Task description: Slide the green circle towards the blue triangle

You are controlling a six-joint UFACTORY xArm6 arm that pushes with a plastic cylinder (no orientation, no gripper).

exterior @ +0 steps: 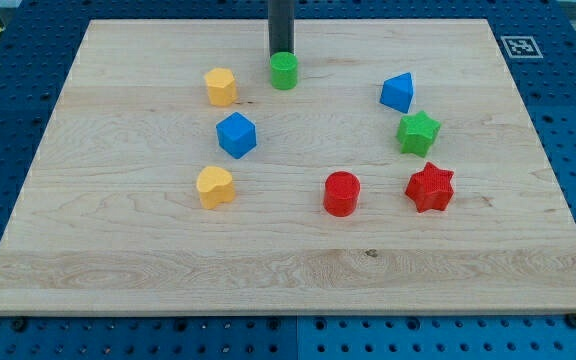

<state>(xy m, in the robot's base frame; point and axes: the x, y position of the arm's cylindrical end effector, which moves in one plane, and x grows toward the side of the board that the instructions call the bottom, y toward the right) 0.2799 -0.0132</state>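
Green circle (284, 70) sits in the upper middle of the frame, and my tip (282, 53) is right at its top edge, touching or as near as makes no difference. The rod comes straight down from the frame's top. There is no hand here to open or close, just a bare rod, pressing on nothing but the circle's back edge if it is pressing at all.

Blue triangle (397, 92) waits off to the right and a touch lower, well apart from the circle, with clear wood between them. So the job looks barely begun: the whole gap is yet to be crossed.

And the tip's placement is a worry. It stands behind the circle, not on its left, so a push from here would send it down the frame, not right. My call: get round to the circle's left side first.

Nearby, a yellow block (221, 86) lies just left of the circle, a blue cube (236, 134) below that. The green star (418, 132) sits under the triangle.
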